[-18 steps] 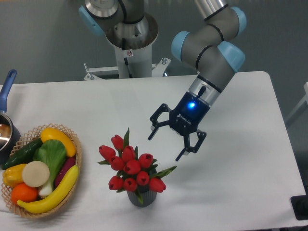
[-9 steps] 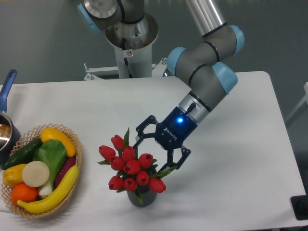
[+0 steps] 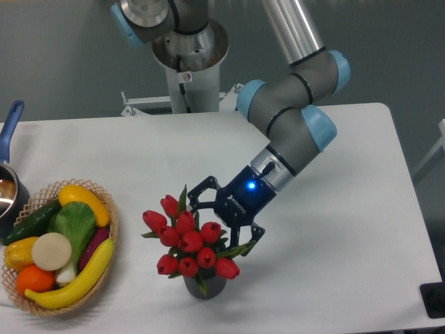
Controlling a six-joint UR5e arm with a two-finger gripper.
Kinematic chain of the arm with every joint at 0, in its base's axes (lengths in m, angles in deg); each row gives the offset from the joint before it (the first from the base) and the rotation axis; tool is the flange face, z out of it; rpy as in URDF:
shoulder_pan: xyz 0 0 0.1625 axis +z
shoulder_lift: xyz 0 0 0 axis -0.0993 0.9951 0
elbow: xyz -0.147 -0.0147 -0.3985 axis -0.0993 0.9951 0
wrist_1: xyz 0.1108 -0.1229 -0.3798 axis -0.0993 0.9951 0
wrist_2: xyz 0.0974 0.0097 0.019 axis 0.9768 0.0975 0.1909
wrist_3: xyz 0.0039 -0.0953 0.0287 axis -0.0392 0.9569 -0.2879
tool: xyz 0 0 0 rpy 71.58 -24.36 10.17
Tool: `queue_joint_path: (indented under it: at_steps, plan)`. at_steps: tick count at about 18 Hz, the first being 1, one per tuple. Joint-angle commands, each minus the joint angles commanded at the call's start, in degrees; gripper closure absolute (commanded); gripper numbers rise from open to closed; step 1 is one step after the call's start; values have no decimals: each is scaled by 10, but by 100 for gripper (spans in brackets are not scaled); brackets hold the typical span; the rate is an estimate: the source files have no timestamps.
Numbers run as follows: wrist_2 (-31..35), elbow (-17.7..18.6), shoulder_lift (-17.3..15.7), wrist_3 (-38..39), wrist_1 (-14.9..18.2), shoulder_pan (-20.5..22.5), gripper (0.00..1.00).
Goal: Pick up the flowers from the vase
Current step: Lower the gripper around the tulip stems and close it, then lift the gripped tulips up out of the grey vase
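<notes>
Looking at the flowers [image 3: 189, 240], we see a tight bunch of red tulip buds with narrow green leaves, standing upright in the vase [image 3: 204, 287], a small dark grey ribbed cup narrower than the bunch, near the front edge of the white desk [image 3: 348, 229]. The gripper [image 3: 221, 221] sits at the bunch's upper right, its black jaws spread, one finger above the buds and the other beside a leaf on the right; we cannot tell whether either touches. A blue light glows on its wrist. At the left, a wicker basket [image 3: 111, 223] holds a cucumber, yellow pepper, orange, onion, aubergine, banana and long yellow vegetable. A blue-handled pot [image 3: 8, 182] stands just behind it at the desk's edge.
</notes>
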Motion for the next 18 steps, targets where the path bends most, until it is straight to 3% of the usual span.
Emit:
queue_joint_path:
  at_steps: [2, 5, 8, 11, 18]
  plan:
    - [0, -4, 2, 1, 0, -1, 17]
    - [-1, -4, 2, 2, 0, -1, 59]
    - [-2, -4, 2, 0, -1, 1, 89]
    - [-3, -4, 0, 0, -4, 3, 99]
    - [-31, -6, -18, 5, -4, 6, 100]
